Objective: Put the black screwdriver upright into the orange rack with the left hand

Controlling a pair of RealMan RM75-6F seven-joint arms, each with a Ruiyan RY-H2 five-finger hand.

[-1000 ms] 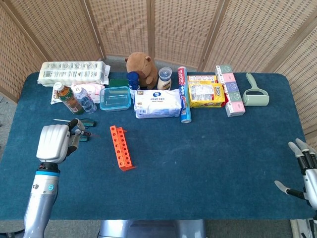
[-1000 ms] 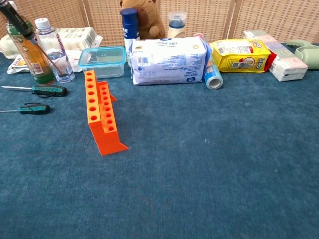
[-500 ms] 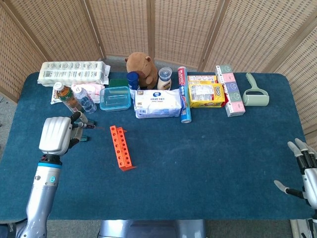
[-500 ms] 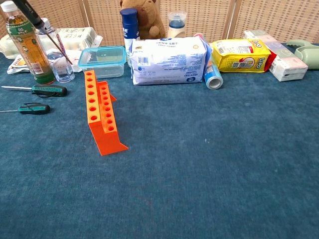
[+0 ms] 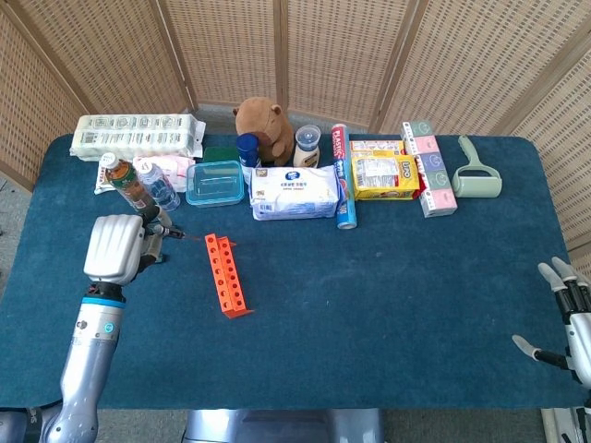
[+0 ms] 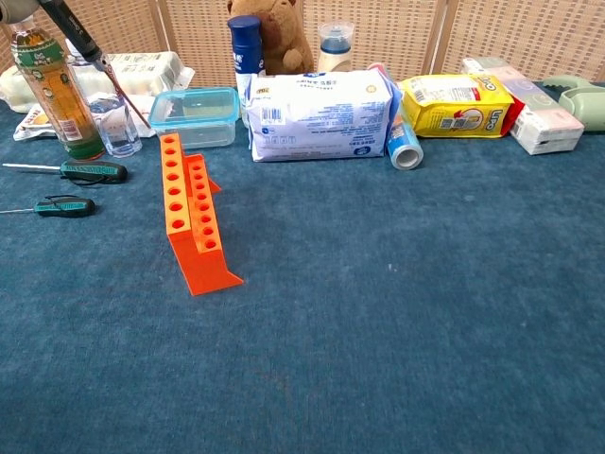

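Black screwdriver: held tilted in the air, its thin shaft slanting down and right, tip above the far end of the orange rack.
Change since one second ago: the screwdriver and the left hand have shifted right, toward the rack; rack and table items are unmoved.
Left hand: grasps the screwdriver handle, fingers curled around it; the shaft projects from the hand toward the rack.
Chest view only: two other screwdrivers lie flat on the blue table, a black-handled one and a green-handled one, both left of the rack.
Head view only: the whole left hand and forearm, which hide those two tools.
Right hand: at the table's right edge, fingers spread, holding nothing.
Behind the rack: a clear lidded box and a tea bottle.
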